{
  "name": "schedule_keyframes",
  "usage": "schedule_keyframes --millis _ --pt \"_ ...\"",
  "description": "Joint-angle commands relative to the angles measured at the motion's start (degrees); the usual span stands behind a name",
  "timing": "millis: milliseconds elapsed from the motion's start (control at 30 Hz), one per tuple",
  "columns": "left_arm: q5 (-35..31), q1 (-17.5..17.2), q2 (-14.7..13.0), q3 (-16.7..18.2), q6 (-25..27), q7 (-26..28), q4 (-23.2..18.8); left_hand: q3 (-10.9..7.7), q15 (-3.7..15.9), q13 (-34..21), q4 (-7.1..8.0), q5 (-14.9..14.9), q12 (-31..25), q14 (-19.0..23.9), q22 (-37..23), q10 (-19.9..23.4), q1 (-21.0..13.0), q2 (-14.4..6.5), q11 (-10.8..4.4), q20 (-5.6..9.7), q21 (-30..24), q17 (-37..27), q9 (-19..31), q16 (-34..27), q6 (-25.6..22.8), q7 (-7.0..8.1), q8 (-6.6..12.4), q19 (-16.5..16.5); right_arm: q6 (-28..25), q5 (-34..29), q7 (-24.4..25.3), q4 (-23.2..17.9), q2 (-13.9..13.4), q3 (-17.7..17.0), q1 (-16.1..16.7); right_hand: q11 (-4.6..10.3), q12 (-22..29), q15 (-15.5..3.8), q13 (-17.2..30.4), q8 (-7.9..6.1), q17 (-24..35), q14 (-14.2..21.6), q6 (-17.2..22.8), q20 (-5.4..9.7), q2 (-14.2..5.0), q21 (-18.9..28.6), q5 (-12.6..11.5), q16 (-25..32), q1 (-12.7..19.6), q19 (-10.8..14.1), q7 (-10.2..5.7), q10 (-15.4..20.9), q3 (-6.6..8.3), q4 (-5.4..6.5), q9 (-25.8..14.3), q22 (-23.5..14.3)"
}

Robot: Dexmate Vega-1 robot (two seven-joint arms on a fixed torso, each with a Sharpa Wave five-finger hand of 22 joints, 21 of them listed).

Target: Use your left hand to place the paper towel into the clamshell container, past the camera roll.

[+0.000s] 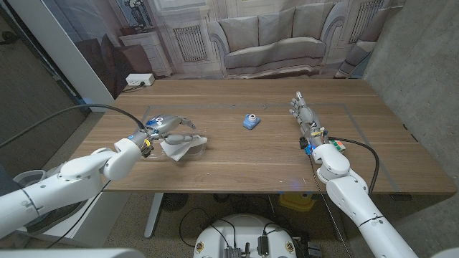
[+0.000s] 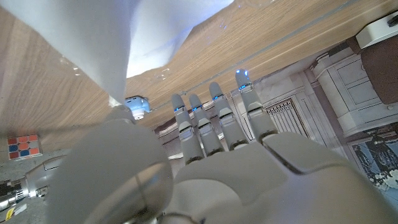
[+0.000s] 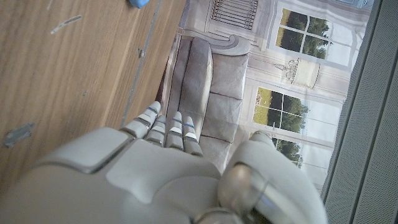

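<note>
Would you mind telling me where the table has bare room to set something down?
Bare wood lies between the camera roll and the right hand, and along the far edge. It is crowded at the left hand, over the clamshell container and paper towel.

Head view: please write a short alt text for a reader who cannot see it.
The left hand holds a white paper towel over a clear clamshell container on a wooden table. A small blue camera roll lies mid-table; the right hand rests apart, fingers straight.

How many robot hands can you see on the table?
2. The left hand is on the left side, over the clear container that lies under the paper towel. The right hand is on the right side, holding nothing, fingers pointing away from the robot.
</note>
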State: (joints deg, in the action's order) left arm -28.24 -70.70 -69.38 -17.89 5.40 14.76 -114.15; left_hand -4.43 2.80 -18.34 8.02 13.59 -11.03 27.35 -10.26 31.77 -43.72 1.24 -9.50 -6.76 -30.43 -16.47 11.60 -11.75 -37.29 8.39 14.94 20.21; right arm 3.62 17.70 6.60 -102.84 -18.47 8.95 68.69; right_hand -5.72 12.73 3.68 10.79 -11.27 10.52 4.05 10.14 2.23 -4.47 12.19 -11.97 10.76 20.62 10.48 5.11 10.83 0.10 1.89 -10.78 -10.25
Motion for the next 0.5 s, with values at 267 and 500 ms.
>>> schedule_keyframes --millis 267,500 --pt "0.66 -1.88 -0.43 2.77 -0.27 2.75 -1.18 0.26 2.48 -0.03 0.35 0.53 -0.49 0.21 -0.21 0.38 0.45 -0.14 0.0 0.01 0.19 0.08 0.25 -0.43 -0.23 0.11 -0.15 0.35 0.55 -0.43 0.52 -0.91 0.09 -0.28 1.04 -0.11 0.05 -0.12 0.16 -0.05 0.08 0.45 0.18 0.22 -0.41 -0.32 0.19 -0.01 0.18 0.8 -0.14 0.37 -0.14 -0.21 -0.13 -0.34" --pt "0.93 -2.7 -0.48 4.12 -0.61 3.65 -1.74 0.32 2.53 0.05 0.36 0.66 -0.51 0.36 -0.21 0.38 0.59 -0.23 0.0 -0.01 0.31 0.18 0.26 -0.51 -0.33 0.28 -0.14 0.36 0.64 -0.52 0.56 -0.91 0.26 -0.12 1.03 -0.06 0.04 -0.13 0.16 -0.04 0.08 0.47 0.16 0.18 -0.43 -0.32 0.2 -0.01 0.22 0.82 -0.19 0.35 -0.13 -0.25 -0.13 -0.34"
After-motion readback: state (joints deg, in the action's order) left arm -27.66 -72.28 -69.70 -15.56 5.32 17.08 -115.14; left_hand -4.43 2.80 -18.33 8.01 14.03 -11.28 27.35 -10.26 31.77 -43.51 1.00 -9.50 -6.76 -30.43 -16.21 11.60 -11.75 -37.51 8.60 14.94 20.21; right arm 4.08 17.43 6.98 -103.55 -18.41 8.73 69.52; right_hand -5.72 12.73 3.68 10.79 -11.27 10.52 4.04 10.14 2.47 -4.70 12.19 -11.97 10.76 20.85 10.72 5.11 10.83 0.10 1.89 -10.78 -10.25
